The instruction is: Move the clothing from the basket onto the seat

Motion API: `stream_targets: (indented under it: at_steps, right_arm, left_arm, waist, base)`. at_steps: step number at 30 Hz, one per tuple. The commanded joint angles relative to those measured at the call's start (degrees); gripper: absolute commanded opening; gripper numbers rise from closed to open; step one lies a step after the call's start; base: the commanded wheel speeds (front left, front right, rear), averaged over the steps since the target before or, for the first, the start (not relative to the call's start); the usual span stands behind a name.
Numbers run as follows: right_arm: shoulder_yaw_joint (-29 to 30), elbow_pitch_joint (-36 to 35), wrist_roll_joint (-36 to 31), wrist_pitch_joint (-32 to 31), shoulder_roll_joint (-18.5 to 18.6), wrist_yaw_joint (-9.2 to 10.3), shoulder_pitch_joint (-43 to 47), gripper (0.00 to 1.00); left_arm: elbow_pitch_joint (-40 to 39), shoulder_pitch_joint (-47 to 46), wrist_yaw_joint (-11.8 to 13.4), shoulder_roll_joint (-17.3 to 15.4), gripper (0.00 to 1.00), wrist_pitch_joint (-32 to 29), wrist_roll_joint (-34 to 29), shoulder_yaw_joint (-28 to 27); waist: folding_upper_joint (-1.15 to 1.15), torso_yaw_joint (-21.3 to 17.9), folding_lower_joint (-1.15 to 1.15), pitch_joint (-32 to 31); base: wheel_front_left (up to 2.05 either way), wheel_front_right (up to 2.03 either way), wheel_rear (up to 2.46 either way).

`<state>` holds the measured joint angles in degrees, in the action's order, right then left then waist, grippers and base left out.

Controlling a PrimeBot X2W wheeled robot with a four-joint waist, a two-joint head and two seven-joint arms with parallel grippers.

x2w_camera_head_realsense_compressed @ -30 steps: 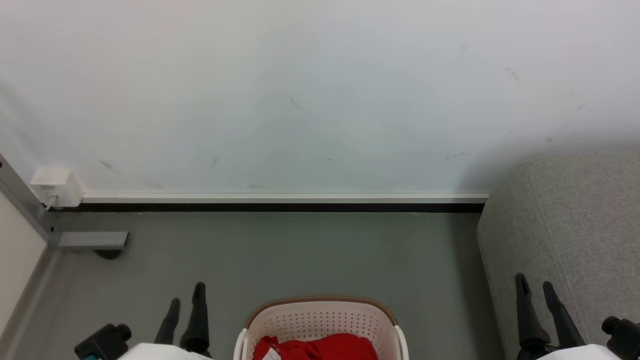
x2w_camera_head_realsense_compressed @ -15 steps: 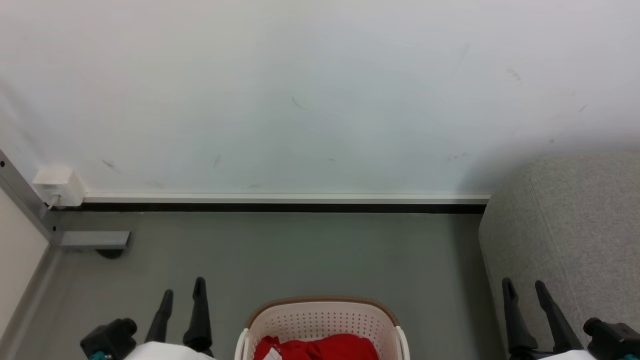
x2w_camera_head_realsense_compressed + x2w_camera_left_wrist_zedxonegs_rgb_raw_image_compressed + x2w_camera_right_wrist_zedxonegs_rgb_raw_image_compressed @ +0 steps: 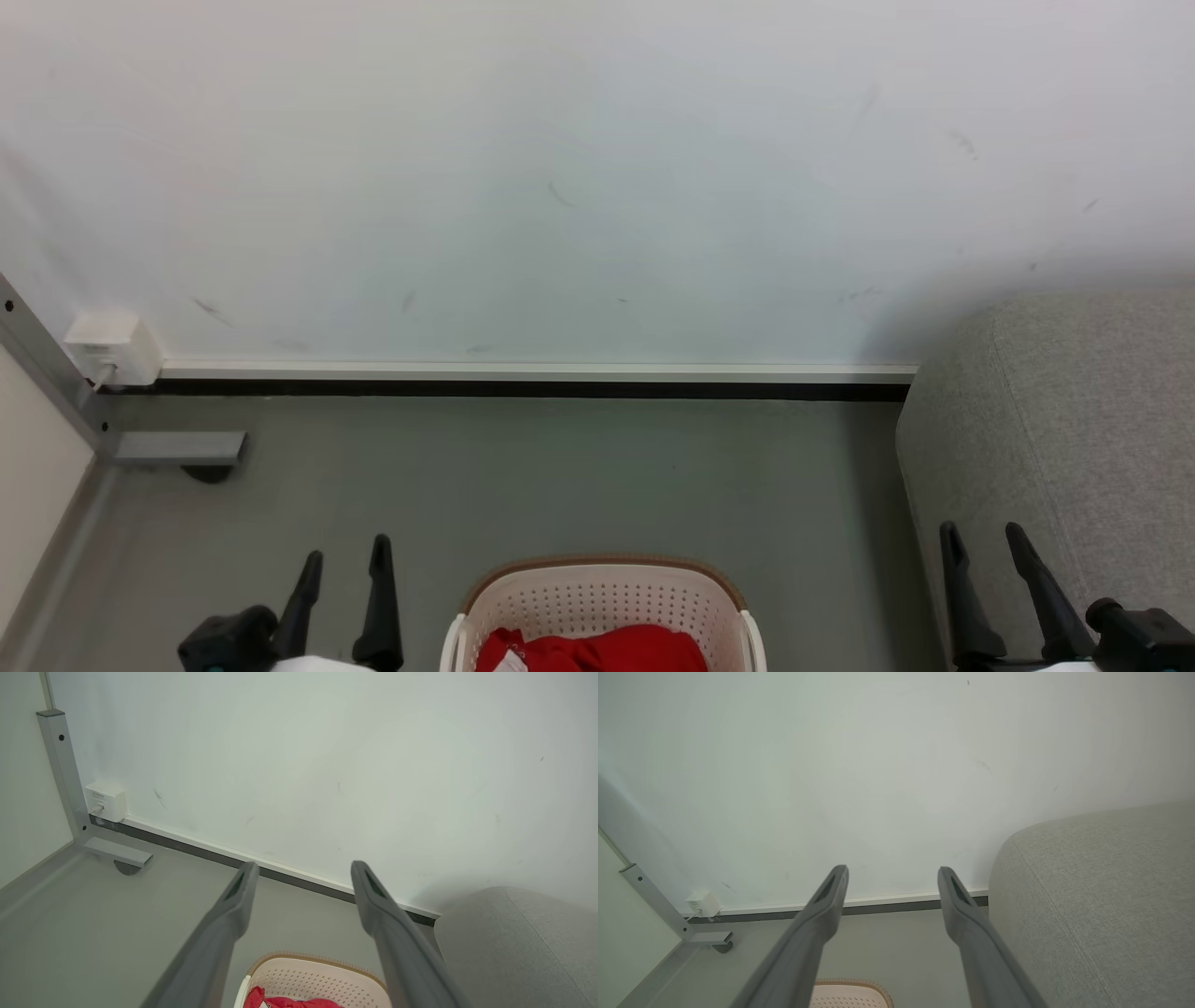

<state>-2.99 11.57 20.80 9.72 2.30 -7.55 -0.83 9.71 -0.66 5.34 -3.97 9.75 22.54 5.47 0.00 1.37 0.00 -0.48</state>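
The left pincer [image 3: 347, 549] stands released, its two dark fingers spread with nothing between them; the right pincer [image 3: 981, 529] is likewise released and bare; the left hangs over the grey floor [image 3: 560, 467], the right in front of the grey seat's side, both touching nothing. The basket [image 3: 602, 562] sits on the floor between the two pincers, nearer the left one and apart from both; the clothing [image 3: 616, 649] lies bunched inside it, bright red, with a small white tag at the edge towards the left pincer; the tag's print is too small to read. The seat [image 3: 1074, 420] rises just beside the right pincer, on its outer side and ahead of its fingertips. Ahead of the left pincer and off to its outer side, a white box [image 3: 106, 802] is fixed low on the wall [image 3: 327, 765] beside a grey metal post [image 3: 60, 765]; the box bears a faint line of print that cannot be made out.
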Motion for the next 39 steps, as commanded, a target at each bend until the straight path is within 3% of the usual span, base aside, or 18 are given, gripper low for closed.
stream_targets:
  at_steps: [1, 23, 39]
  right_arm:
    - [0.7, -0.2, -0.7, 0.8, 0.6, 0.08, 0.3, 1.00]
    - [0.1, 1.8, -6.4, 3.4, 0.7, 0.10, 0.5, 1.00]
    - [-0.6, 3.8, -11.1, 5.1, 0.8, 0.11, 0.6, 1.00]
  left_arm:
    - [0.5, 0.5, 0.1, -0.7, 1.00, 0.8, -2.0, 0.1]
    - [1.7, 1.3, 1.4, -1.1, 1.00, 3.4, -11.8, 1.0]
    - [2.6, 1.7, -0.6, 0.0, 1.00, 5.1, -17.0, 0.8]
  waist:
    - [0.00, 0.0, 0.00, 0.0]
    - [0.00, 0.5, 0.00, 0.0]
    - [0.00, 0.8, 0.00, 0.0]
  base:
    - [0.00, 0.00, 0.00]
    - [0.00, 0.00, 0.00]
    - [0.00, 0.00, 0.00]
